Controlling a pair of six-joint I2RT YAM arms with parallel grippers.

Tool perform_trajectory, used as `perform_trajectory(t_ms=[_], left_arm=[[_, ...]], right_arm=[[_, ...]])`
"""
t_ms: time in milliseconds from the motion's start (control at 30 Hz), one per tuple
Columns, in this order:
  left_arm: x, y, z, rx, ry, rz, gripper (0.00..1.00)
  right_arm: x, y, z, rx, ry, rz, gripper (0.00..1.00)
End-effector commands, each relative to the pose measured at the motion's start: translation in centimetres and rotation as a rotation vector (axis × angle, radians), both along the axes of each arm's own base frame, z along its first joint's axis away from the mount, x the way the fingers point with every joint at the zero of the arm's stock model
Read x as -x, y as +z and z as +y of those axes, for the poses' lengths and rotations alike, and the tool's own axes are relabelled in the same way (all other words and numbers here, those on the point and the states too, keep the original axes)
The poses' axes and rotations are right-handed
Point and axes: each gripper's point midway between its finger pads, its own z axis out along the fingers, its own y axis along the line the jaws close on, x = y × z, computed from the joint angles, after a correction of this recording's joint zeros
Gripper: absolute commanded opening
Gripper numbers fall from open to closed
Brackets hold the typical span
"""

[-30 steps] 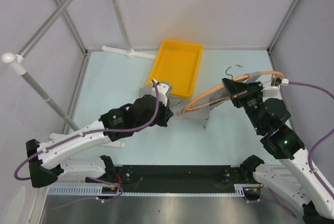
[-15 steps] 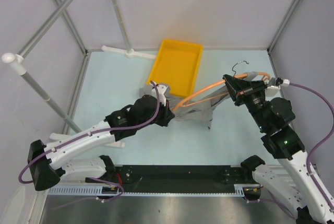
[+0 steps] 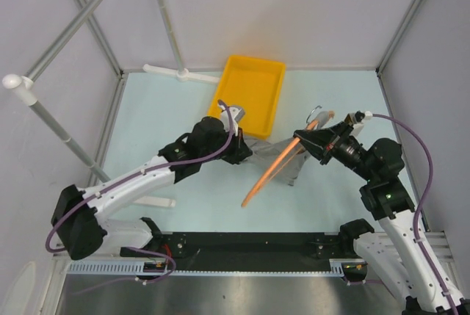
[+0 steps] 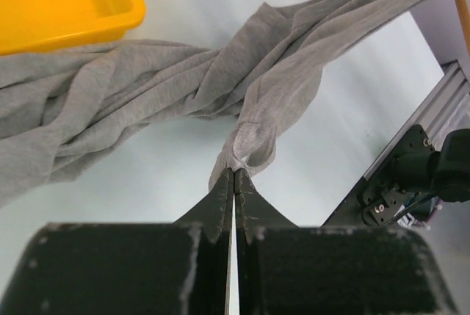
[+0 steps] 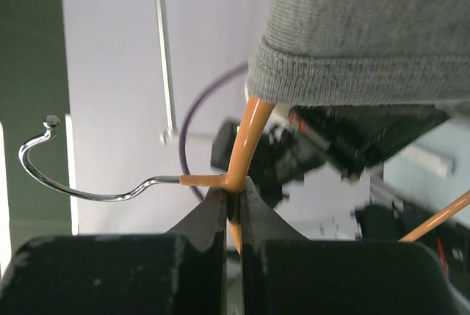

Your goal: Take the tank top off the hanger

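Note:
The heather-grey tank top (image 3: 294, 167) hangs above the table between the arms, one end by the yellow tray. In the left wrist view it stretches out twisted (image 4: 147, 80). My left gripper (image 3: 244, 153) is shut on a fold of it (image 4: 233, 172). The orange hanger (image 3: 272, 172) is tilted, with its long arm pointing at the near edge. My right gripper (image 3: 312, 137) is shut on its neck (image 5: 233, 186), beside the silver hook (image 5: 88, 183). One hanger arm (image 5: 253, 131) runs up into the tank top's hem (image 5: 367, 36).
The yellow tray (image 3: 250, 93) stands at the back centre, its corner near the fabric (image 4: 66, 6). A white bar (image 3: 180, 74) lies left of it. Grey rack poles (image 3: 59, 128) rise on the left. A black rail (image 3: 250, 245) runs along the near edge.
My right gripper has moved left and turned the hanger, so its far end swung toward the near edge. My left gripper has moved toward the tray, pulling the fabric with it.

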Motion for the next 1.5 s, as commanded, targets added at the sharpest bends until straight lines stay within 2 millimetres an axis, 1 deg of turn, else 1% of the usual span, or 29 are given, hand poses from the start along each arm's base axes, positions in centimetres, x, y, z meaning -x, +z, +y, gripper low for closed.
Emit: perform_trajectory(t_ms=[0, 33, 100, 167, 200, 233, 267, 300, 433, 533, 600, 633, 700, 767, 800, 833, 900, 933, 967, 1033, 1167, 1233, 1267, 1300, 1333, 1367, 1400, 1433, 1467], left_arm=[[-2.1, 3.2, -2.9, 0.078, -0.067, -0.071, 0.0], [-3.0, 2.4, -3.2, 0.069, -0.053, -0.048, 0.0], [-4.3, 3.5, -3.8, 0.09, -0.034, -0.056, 0.0], [-6.0, 3.4, -4.0, 0.097, -0.003, -0.049, 0.0], [-6.8, 4.6, -4.2, 0.118, 0.008, -0.066, 0.0], [-7.7, 5.0, -4.1, 0.125, 0.025, -0.075, 0.0], [-8.5, 4.4, -4.3, 0.112, 0.039, -0.067, 0.0], [-9.4, 5.3, -4.4, 0.117, 0.051, -0.086, 0.0], [-13.1, 4.5, -3.2, 0.076, 0.158, -0.102, 0.0], [-15.0, 3.6, -2.8, 0.056, 0.195, -0.097, 0.0], [-15.8, 3.8, -2.9, 0.052, 0.203, -0.106, 0.0], [-16.1, 3.2, -3.0, 0.042, 0.202, -0.096, 0.0], [-15.9, 3.4, -3.2, 0.045, 0.183, -0.092, 0.0], [-15.6, 3.9, -3.2, 0.058, 0.173, -0.099, 0.0], [-15.4, 3.7, -3.1, 0.055, 0.173, -0.095, 0.0], [-15.2, 4.0, -2.9, 0.059, 0.172, -0.101, 0.0], [-14.6, 3.6, -2.7, 0.051, 0.163, -0.089, 0.0], [-14.3, 3.8, -2.5, 0.056, 0.159, -0.091, 0.0], [-13.8, 3.1, -2.3, 0.045, 0.152, -0.079, 0.0], [-12.9, 2.6, -2.0, 0.038, 0.135, -0.06, 0.0], [-10.1, 0.9, -0.1, 0.016, 0.129, -0.022, 0.0], [-9.1, -0.2, 0.9, -0.004, 0.141, 0.002, 0.0], [-8.2, -1.8, 1.6, -0.026, 0.147, 0.033, 0.0], [-7.5, -1.5, 2.1, -0.022, 0.14, 0.028, 0.0], [-6.3, -1.8, 2.1, -0.026, 0.097, 0.044, 0.0], [-5.3, -2.8, 2.6, -0.047, 0.074, 0.056, 0.15], [-4.5, -1.6, 3.1, -0.023, 0.068, 0.035, 0.28], [-3.8, -1.5, 3.5, -0.02, 0.066, 0.035, 0.4], [-2.8, -2.0, 4.0, -0.023, 0.056, 0.046, 0.61]], right_arm=[[6.5, 0.7, 2.3, 0.05, 0.363, -0.124, 0.0], [7.1, 0.5, 2.3, 0.06, 0.388, -0.125, 0.0], [8.4, -0.4, 2.4, 0.073, 0.457, -0.087, 0.0], [9.5, -0.6, 2.4, 0.076, 0.498, -0.073, 0.0], [10.1, -0.5, 2.2, 0.072, 0.51, -0.081, 0.0], [10.6, -0.3, 2.2, 0.062, 0.523, -0.072, 0.0], [11.3, -0.1, 2.1, 0.056, 0.544, -0.077, 0.0], [12.0, 0.4, 1.9, 0.05, 0.555, -0.095, 0.0], [14.6, 1.7, 1.4, 0.042, 0.608, -0.108, 0.0], [16.9, 3.1, 0.8, 0.024, 0.656, -0.132, 0.0], [18.3, 4.2, 0.4, -0.02, 0.68, -0.119, 0.0], [19.0, 4.8, 0.2, -0.034, 0.688, -0.14, 0.0], [21.1, 6.2, -0.5, -0.057, 0.715, -0.203, 0.0], [22.1, 5.9, -0.7, -0.034, 0.727, -0.168, 0.0], [22.8, 6.3, -0.9, -0.013, 0.723, -0.21, 0.0], [22.9, 6.2, -1.0, -0.006, 0.721, -0.185, 0.0], [22.9, 6.1, -0.9, 0.024, 0.698, -0.222, 0.0], [22.8, 6.2, -1.0, 0.031, 0.682, -0.216, 0.0], [22.2, 6.0, -0.8, 0.047, 0.669, -0.221, 0.0], [21.3, 5.3, -0.6, 0.086, 0.64, -0.247, 0.0], [19.1, 4.8, 0.0, 0.132, 0.607, -0.311, 0.0], [17.4, 3.9, 0.5, 0.186, 0.584, -0.342, 0.0], [16.8, 3.8, 0.6, 0.219, 0.57, -0.367, 0.0], [15.7, 2.5, 0.8, 0.26, 0.567, -0.305, 0.0], [13.9, 1.1, 0.8, 0.37, 0.512, -0.381, 0.0], [13.2, 1.3, 0.6, 0.439, 0.473, -0.409, 0.0], [11.9, 0.1, 0.4, 0.506, 0.443, -0.379, 0.0], [9.2, -2.0, 0.1, 0.597, 0.387, -0.292, 0.0], [8.0, -2.7, -0.2, 0.655, 0.359, -0.307, 0.0]])
